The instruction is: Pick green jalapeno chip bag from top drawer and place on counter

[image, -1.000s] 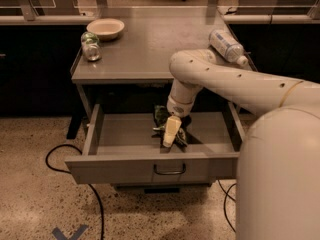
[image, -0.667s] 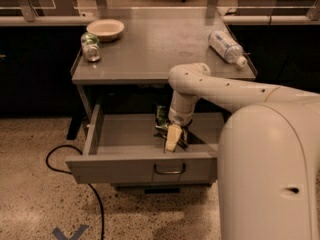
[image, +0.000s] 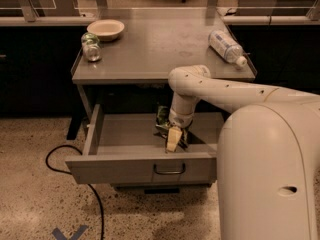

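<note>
The top drawer (image: 125,170) stands pulled open under the counter (image: 160,49), with its dark wire handle (image: 169,170) at the front. The green jalapeno chip bag (image: 162,115) lies inside the drawer near the back middle. Only its upper end shows, the rest is hidden behind my wrist. My gripper (image: 175,139) reaches down into the drawer and sits right over the bag's near end, touching or very close to it. My white arm comes in from the right and covers the drawer's right part.
On the counter lie a clear water bottle (image: 226,46) at the right rear, a green and silver drink can at the left, and a pale bowl (image: 105,29) behind it. A black cable (image: 75,169) loops on the floor at the left.
My arm's big body has swung further into view on the right and hides more of the drawer. The gripper stays down in the drawer at the bag, shifted slightly.
</note>
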Controlling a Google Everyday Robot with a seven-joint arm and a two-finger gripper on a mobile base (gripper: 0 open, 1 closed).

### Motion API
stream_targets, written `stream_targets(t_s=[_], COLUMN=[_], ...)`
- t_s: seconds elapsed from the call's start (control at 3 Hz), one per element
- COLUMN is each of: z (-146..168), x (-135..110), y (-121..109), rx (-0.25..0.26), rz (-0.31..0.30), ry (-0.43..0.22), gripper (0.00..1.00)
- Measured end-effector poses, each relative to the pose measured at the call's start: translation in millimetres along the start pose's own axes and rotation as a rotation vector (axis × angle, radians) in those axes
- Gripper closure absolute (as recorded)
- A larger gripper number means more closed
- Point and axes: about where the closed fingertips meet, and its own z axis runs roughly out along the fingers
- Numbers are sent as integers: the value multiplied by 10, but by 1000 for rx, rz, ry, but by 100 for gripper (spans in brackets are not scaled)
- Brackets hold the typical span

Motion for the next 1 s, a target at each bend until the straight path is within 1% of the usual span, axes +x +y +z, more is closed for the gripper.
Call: stream_targets(t_s=[0.33, 1.0], z=[-2, -181], x=[0, -17], y=[0, 19], rx=[0, 0], rz=[0, 0], ry=[0, 0], gripper=[42, 89])
